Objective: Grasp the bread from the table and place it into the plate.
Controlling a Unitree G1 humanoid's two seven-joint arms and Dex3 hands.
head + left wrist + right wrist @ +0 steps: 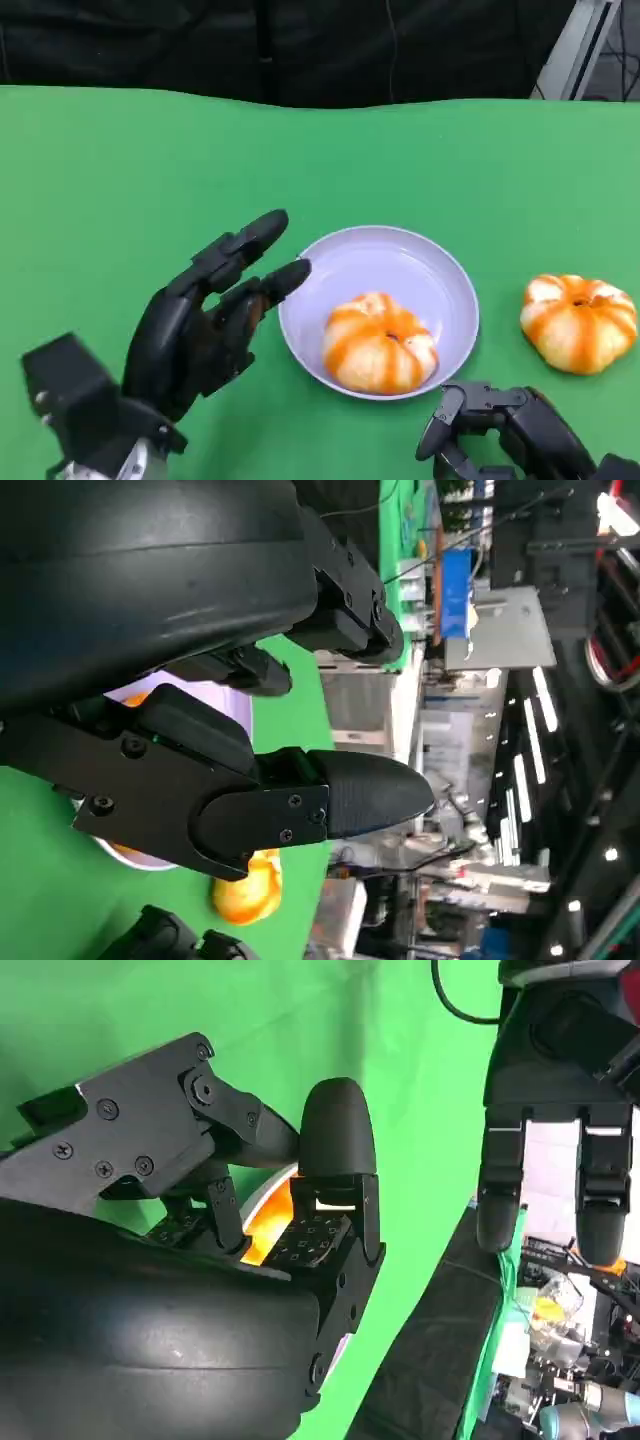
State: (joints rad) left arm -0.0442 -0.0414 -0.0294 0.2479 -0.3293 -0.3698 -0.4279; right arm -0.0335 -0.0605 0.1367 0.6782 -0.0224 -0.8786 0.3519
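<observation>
Far left on the green table (120, 180): left hand (205, 315), fingers spread and reaching toward the plate's rim, holding nothing, one tip overlapping the rim in the head view but held well above it. Next, centre: lavender plate (400, 255), with one orange-striped bun (378, 343) lying inside it toward the near edge. Judged from that, half done at least: one bread already in the plate. Further right, on the bare cloth near the plate but apart from it: a second bun (579, 322), not yet grasped, untouched by either hand. Lower right, near that second bun: right hand (505, 432), fingers curled inward with nothing seen between them in the head view; in the right wrist view, an orange glow behind the fingers, yet contact not plain, so empty as best judged. Left to do, if the second bun counts: reach, grasp, lift, set beside the first.
</observation>
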